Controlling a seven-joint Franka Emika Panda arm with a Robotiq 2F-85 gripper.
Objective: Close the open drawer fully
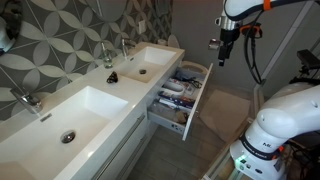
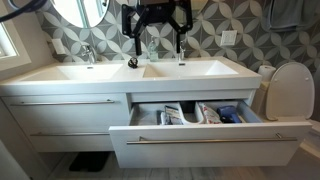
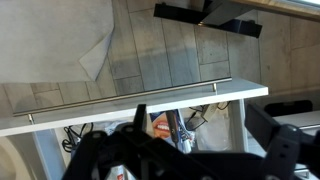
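The drawer (image 2: 205, 146) is a wide white vanity drawer that stands pulled out under the right sink, with a slim metal bar along its front. Colourful small items (image 2: 190, 114) lie inside. In an exterior view the drawer (image 1: 190, 100) juts out over the floor. My gripper (image 1: 222, 52) hangs high above the drawer's front edge, open and empty. It also shows in an exterior view (image 2: 156, 48) with its fingers spread wide. In the wrist view the gripper (image 3: 200, 120) looks straight down on the drawer front (image 3: 130, 108) and the items behind it.
A white double-sink counter (image 2: 150, 73) with faucets tops the vanity. Closed drawer fronts (image 2: 65, 105) sit to the left. A toilet (image 2: 290, 90) stands beside the vanity. The robot base (image 1: 265, 135) stands on a raised platform near the drawer. A floor mat (image 3: 100, 45) lies below.
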